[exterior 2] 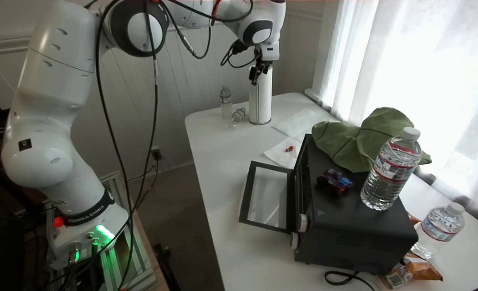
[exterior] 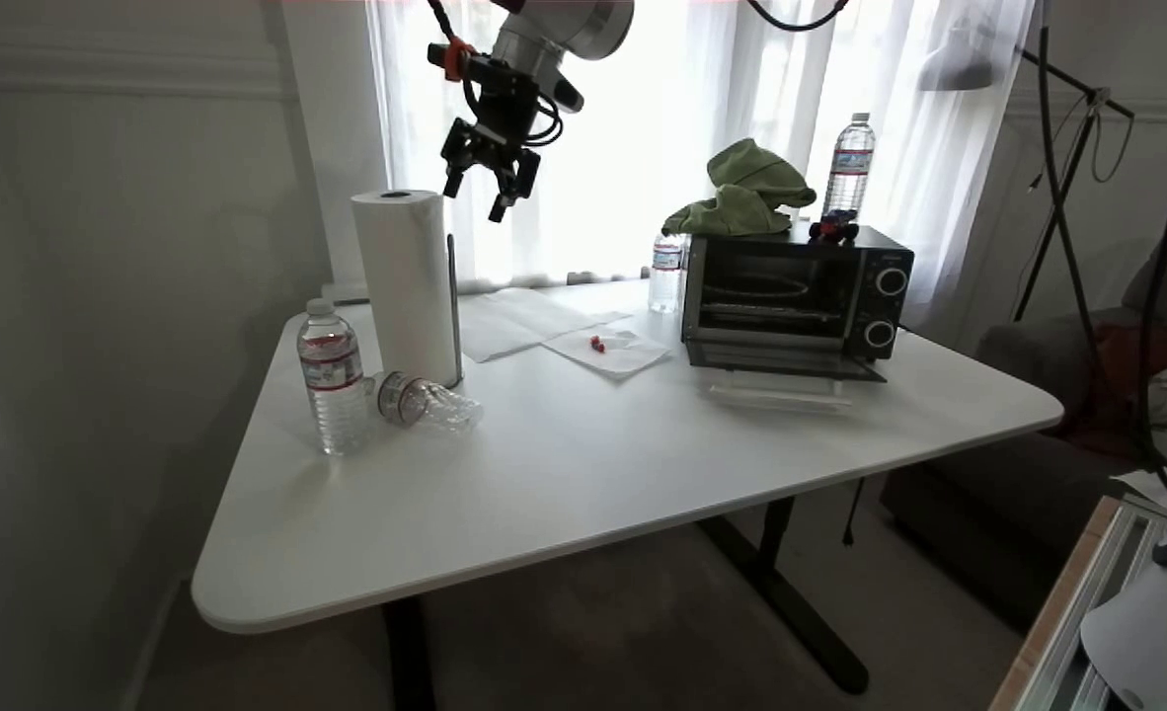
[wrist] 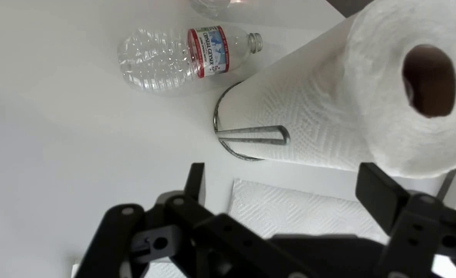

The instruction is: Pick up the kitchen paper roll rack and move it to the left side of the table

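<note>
The kitchen paper roll rack is a tall white paper roll on a thin metal stand. It stands upright on the white table, and shows in an exterior view beneath the arm. In the wrist view the roll leans across the upper right, its metal side loop facing me. My gripper is open and empty, above the table near the roll's top, on the window side of it. In the wrist view the gripper has its fingers wide apart, with the roll above them in the picture, not between them.
A clear bottle stands by the roll and another bottle lies at its base. Paper sheets lie behind it. A black toaster oven with its door down carries a green cloth, a bottle and a toy car.
</note>
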Controlling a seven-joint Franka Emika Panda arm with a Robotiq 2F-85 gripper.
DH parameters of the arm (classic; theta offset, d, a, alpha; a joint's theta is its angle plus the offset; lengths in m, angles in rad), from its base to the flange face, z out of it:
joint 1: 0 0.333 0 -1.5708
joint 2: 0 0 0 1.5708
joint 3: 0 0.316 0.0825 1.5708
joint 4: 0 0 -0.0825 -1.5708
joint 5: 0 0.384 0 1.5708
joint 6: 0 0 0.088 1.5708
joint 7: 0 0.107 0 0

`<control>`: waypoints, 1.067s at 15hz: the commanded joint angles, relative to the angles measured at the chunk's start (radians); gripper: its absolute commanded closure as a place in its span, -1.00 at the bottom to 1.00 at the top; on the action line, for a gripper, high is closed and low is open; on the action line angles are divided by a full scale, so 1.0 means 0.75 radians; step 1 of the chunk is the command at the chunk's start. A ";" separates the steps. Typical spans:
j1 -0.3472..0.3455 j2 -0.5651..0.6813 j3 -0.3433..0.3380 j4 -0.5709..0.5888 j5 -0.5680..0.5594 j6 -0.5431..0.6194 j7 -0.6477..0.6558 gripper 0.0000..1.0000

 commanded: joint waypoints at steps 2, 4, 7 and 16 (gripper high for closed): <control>-0.040 -0.218 -0.021 -0.211 0.026 -0.035 -0.059 -1.00; -0.063 -0.330 -0.028 -0.325 0.012 -0.046 -0.169 -1.00; -0.098 -0.496 -0.054 -0.492 -0.034 -0.096 -0.465 -1.00; -0.117 -0.915 -0.174 -0.850 -0.370 -0.333 -1.003 -1.00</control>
